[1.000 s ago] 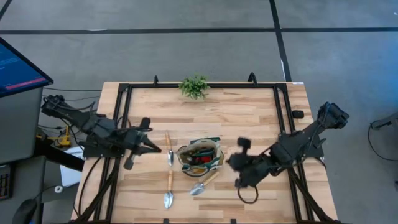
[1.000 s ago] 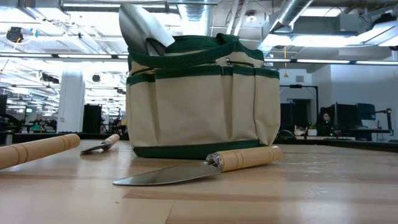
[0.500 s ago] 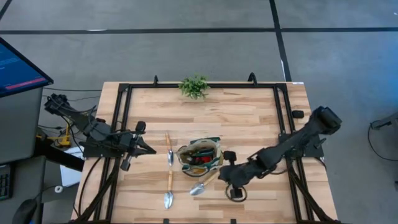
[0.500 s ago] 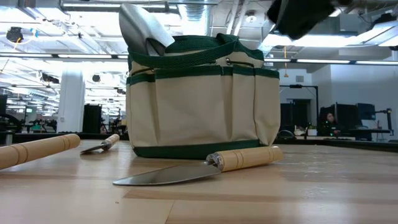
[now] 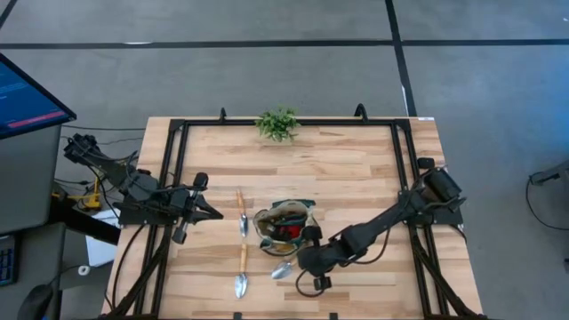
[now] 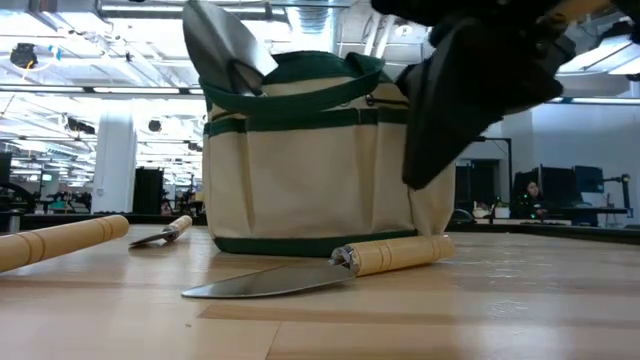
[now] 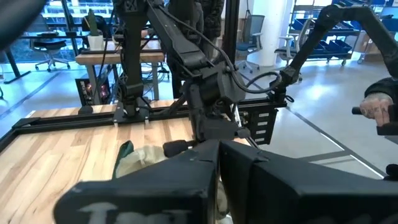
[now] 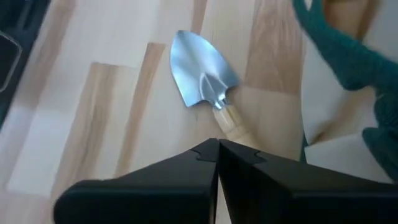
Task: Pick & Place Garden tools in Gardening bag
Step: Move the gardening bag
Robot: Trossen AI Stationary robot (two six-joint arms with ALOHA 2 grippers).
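Observation:
The tan gardening bag (image 5: 284,226) with green trim stands mid-table, with a silver scoop (image 6: 225,45) and red-and-black items (image 5: 286,232) inside. A wooden-handled trowel (image 5: 289,264) lies flat by the bag's near right side, also seen in the low view (image 6: 320,272). Two more trowels (image 5: 242,213) (image 5: 241,271) lie left of the bag. My right gripper (image 5: 300,260) is shut. It hangs just above the trowel's handle (image 8: 229,123), close to the bag's right end. My left gripper (image 5: 220,214) is shut and waits left of the trowels. My right gripper slants down from the table's right, close against the bag's right end (image 6: 432,205). I cannot tell whether it touches the bag. Its fingertips (image 6: 412,180) are clear of the trowel's handle (image 6: 395,254).
A leafy green plant (image 5: 277,124) stands at the table's far edge. A black frame (image 5: 173,169) runs round the table. A monitor (image 5: 27,93) stands off the left side. A person's hand (image 7: 379,112) shows in the room beyond.
My right gripper has gone toward the table's left and near edge and come down beside the bag, over the trowel's handle. The bag's rim has tipped a little and the scoop in it has shifted. My left gripper has drawn back slightly toward the left edge.

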